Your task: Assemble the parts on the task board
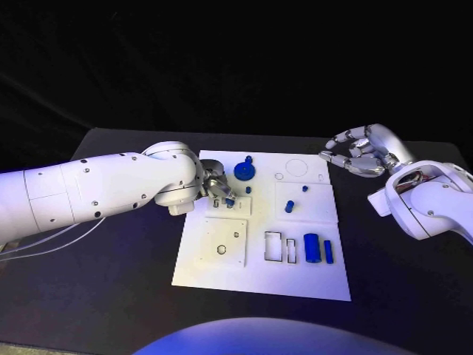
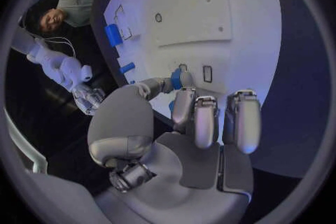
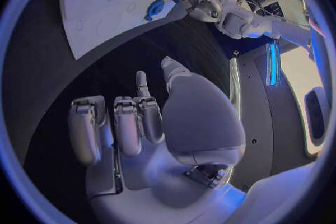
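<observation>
The left silver many-fingered hand (image 1: 217,189) covered most of the small blue part (image 2: 176,79) pinched at its fingertips, so the part's shape could not be told, nor whether it touched the flat white task board (image 1: 316,270) beneath. The board's recesses under that hand were hidden. The right silver hand (image 1: 357,154) curled inward; its palm could not be seen.

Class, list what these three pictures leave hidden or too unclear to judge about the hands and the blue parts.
- Head view: the left hand covers the slot beneath it.
- Left wrist view: its fingers hide most of the small blue part.
- Right wrist view: the right hand seems empty; its inner side is unseen.
</observation>
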Controlling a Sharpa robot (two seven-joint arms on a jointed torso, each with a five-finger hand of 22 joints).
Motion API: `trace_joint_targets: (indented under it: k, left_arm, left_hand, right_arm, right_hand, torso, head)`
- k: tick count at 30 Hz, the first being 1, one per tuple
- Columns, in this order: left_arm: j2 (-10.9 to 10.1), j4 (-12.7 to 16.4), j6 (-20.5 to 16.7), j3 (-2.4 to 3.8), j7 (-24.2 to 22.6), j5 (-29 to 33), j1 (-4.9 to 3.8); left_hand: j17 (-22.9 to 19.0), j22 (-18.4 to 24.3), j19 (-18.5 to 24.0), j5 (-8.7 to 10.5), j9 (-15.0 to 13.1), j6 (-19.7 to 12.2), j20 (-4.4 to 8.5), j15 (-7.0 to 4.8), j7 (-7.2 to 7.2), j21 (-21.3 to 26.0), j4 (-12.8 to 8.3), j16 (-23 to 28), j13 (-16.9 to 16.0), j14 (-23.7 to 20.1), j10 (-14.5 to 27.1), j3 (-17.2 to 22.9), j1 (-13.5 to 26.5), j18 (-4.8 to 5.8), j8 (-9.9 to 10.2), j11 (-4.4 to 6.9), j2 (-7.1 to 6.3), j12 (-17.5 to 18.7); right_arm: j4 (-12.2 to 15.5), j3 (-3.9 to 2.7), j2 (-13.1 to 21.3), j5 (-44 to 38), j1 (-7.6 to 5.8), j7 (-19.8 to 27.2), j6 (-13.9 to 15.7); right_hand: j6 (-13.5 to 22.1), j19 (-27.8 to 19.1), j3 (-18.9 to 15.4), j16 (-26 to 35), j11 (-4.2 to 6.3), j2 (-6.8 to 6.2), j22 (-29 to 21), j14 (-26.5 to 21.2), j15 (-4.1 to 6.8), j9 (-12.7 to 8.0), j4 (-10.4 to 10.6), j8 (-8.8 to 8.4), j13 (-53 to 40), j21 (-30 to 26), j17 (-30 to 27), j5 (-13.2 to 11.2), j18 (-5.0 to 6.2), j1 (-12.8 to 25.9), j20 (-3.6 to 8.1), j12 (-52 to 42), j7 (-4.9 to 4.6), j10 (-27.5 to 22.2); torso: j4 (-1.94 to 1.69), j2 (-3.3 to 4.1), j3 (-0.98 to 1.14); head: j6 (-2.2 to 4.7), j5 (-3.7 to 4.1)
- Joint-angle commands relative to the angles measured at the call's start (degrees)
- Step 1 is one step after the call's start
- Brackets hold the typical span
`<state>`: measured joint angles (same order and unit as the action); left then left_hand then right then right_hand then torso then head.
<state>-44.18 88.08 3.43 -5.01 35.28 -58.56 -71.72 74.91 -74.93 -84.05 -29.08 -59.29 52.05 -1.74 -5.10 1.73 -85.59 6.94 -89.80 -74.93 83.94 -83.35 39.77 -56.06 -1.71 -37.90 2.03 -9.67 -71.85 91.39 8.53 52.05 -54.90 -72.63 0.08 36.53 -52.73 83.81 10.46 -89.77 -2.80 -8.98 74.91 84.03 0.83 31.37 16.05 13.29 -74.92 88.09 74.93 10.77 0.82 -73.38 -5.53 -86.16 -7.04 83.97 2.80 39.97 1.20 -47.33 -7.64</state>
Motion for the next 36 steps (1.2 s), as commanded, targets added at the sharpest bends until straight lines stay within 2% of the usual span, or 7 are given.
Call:
trace_joint_targets:
  k: [1,24,36]
  left_arm:
    - [0.1,0.1,2.8,0.0,0.8,0.4,0.01]
    - [0.4,0.1,4.5,-0.04,1.2,-1.5,0.02]
    - [-1.0,1.6,-0.3,0.05,-0.5,-0.8,0.04]
  left_hand:
    - [15.1,-11.3,-1.9,-0.13,-0.1,0.3,0.19,0.04,0.02,-0.2,-11.2,-0.2,-0.1,6.1,-0.3,11.0,0.0,0.3,-0.2,0.16,0.56,0.4]
    - [15.1,-11.3,-1.9,-0.16,-0.1,0.4,0.22,0.0,0.01,-0.2,-11.4,-0.2,0.1,6.1,-0.2,11.2,0.0,0.29,-0.3,0.16,0.63,0.6]
    - [15.1,-11.6,-2.3,-0.31,-0.1,0.6,0.25,-0.04,-0.03,-0.6,-11.7,-0.2,-0.2,6.1,-0.6,11.5,0.1,0.43,-0.5,0.21,0.64,0.1]
  right_arm:
    - [0.0,-0.01,0.0,-0.4,0.07,0.3,-0.5]
    - [0.0,-0.01,0.0,-0.3,0.16,0.4,-0.5]
    - [0.0,-0.01,0.0,-0.2,0.2,0.6,-0.5]
  right_hand:
    - [0.4,5.0,-0.1,-0.2,0.18,0.06,14.4,6.0,0.27,0.1,0.3,0.29,-12.0,-0.2,15.1,0.4,-0.29,-0.3,0.37,-0.1,-0.03,3.2]
    - [0.4,4.9,-0.1,-0.2,0.19,0.22,14.4,6.0,0.27,0.3,0.4,0.35,-11.9,-0.3,15.1,0.5,-0.26,0.1,0.37,-0.1,-0.02,3.2]
    - [0.4,4.9,-0.1,-0.2,0.19,0.22,14.4,6.0,0.27,0.3,0.4,0.35,-11.9,-0.3,15.1,0.5,-0.26,0.1,0.37,-0.1,-0.02,3.2]
  torso:
    - [-0.07,-0.05,-0.01]
    - [0.01,-0.08,0.0]
    - [-0.03,-0.1,-0.04]
  head:
    - [-0.1,0.02]
    - [-0.35,-0.12]
    - [-0.37,0.02]
